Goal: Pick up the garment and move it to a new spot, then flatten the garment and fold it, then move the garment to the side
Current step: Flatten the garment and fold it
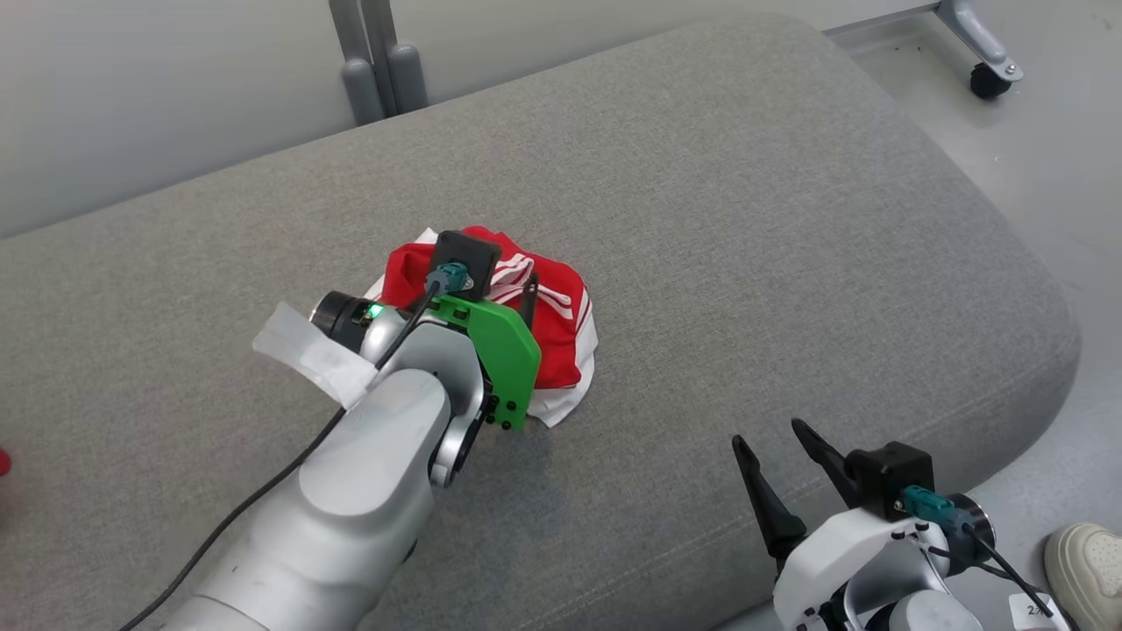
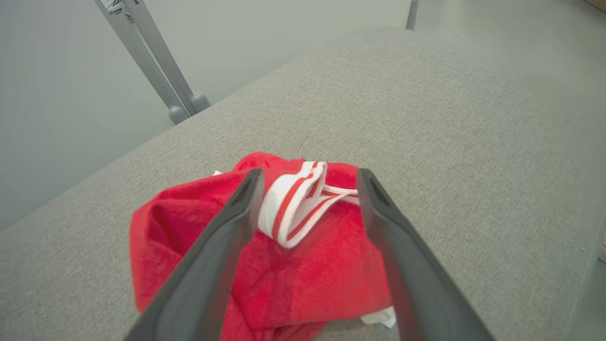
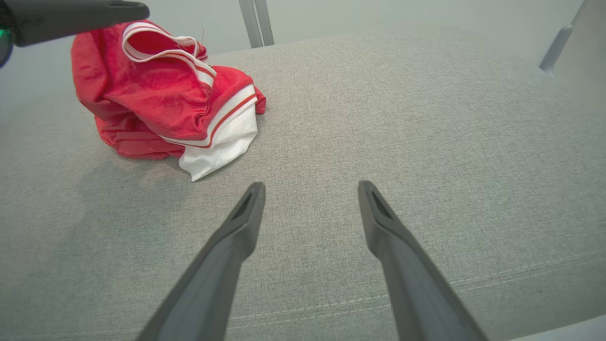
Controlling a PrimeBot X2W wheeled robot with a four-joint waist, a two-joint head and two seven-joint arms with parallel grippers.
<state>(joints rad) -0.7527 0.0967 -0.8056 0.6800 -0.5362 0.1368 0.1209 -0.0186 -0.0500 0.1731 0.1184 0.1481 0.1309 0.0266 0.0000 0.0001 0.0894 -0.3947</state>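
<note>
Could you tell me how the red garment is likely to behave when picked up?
The garment lies crumpled in soft folds, so it will probably droop and unfurl when lifted. It looks thin, so likely light.

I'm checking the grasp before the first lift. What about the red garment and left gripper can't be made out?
Left wrist view: fingers of the open left gripper cover part of the garment; contact cannot be told.
Head view: the left arm and its green plate hide most of the fingers and the garment's near-left part.
Right wrist view: the garment's far side lies behind its own folds; its type is unclear.
</note>
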